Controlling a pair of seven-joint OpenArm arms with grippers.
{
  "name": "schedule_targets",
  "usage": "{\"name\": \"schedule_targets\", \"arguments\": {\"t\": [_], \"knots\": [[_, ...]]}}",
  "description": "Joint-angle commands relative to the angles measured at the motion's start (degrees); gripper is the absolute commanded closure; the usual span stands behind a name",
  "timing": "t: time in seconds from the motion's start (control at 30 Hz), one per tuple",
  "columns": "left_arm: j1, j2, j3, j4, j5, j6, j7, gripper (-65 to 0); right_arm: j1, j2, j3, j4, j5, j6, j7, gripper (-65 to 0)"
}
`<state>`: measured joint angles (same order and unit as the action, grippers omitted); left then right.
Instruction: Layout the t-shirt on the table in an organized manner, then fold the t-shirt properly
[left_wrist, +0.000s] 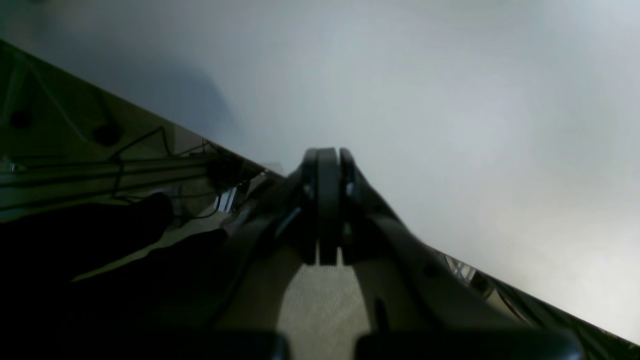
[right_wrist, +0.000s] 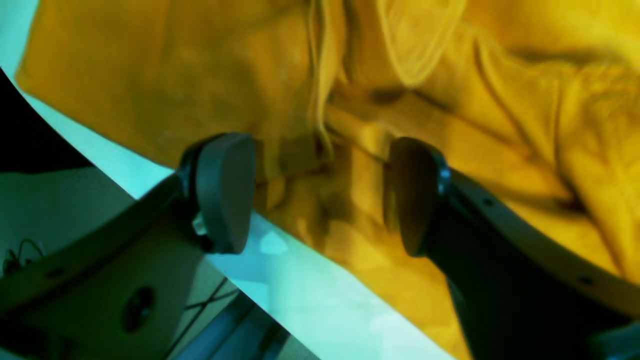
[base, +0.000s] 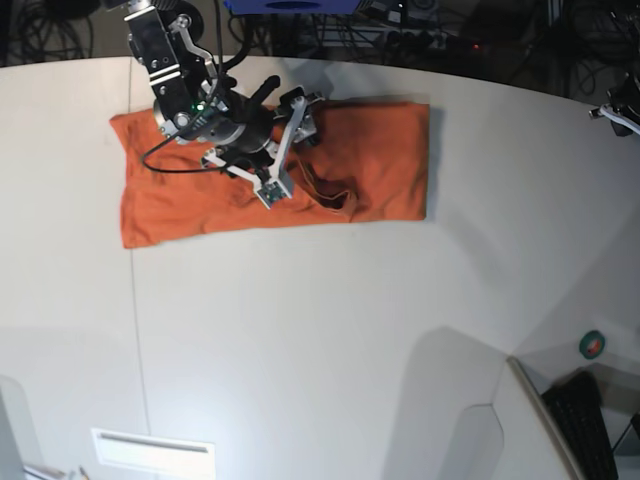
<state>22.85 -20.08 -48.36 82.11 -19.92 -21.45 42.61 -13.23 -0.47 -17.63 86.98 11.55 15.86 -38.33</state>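
Observation:
The orange t-shirt (base: 340, 165) lies spread but wrinkled at the far left of the white table (base: 320, 330), with bunched folds near its middle. My right gripper (base: 284, 96) is open over the shirt's far edge. In the right wrist view the two pads (right_wrist: 225, 192) stand wide apart, with rumpled orange cloth (right_wrist: 350, 175) between them and the table's edge (right_wrist: 300, 295) just below. My left gripper (left_wrist: 327, 165) is shut and empty, over bare table (left_wrist: 450, 100) near its edge. Only a bit of the left arm (base: 622, 112) shows at the base view's right border.
A thin dark seam (base: 135, 330) runs down the table's left side. Cables and gear (base: 400, 20) lie beyond the far edge. A keyboard (base: 590, 410) and a small round green object (base: 593, 344) sit on the table at the lower right.

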Motion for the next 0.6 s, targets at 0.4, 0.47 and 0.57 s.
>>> {"name": "schedule_targets", "arguments": {"t": [0.4,0.47,0.57], "knots": [[0.0,-1.2,-0.6,0.6,-0.2,0.0,-1.1,0.0,0.7,-0.3,-0.2,-0.2,0.6,0.4,0.4,0.0],[0.0,-1.2,-0.6,0.6,0.0,0.0,-1.1,0.0,0.4,-0.3,-0.2,0.0,3.1,0.4,0.1,0.0],[0.0,-1.3,-0.6,0.6,0.0,0.0,-1.1,0.0,-0.7,0.1,-0.1,1.5,6.6,0.3,-2.1,0.0]]}}
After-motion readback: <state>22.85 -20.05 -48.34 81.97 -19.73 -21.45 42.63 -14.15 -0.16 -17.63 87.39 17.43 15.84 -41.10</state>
